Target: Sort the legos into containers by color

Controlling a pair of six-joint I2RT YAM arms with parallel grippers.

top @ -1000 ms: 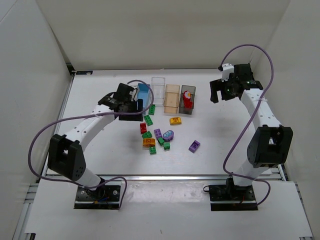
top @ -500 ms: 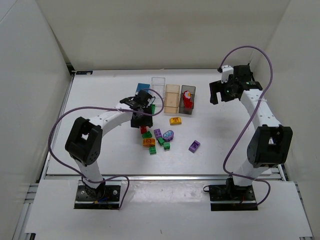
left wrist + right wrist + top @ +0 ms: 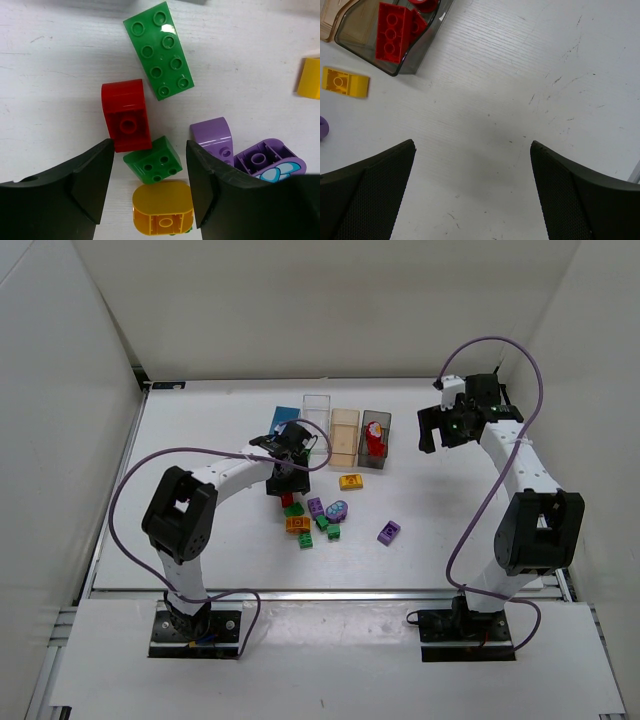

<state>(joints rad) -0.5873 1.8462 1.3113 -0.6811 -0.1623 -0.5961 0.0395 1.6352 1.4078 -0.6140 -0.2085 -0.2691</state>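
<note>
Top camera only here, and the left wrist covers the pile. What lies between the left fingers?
Observer: The left wrist view shows the left gripper open above a red brick, not clamped.
Operator: Anything crowding it?
Observer: A small green brick sits against its lower-right corner, and an orange-yellow rounded brick lies just below that.
Operator: And the right side?
Observer: The right wrist view shows the right gripper open above the table, with nothing between its fingers.
</note>
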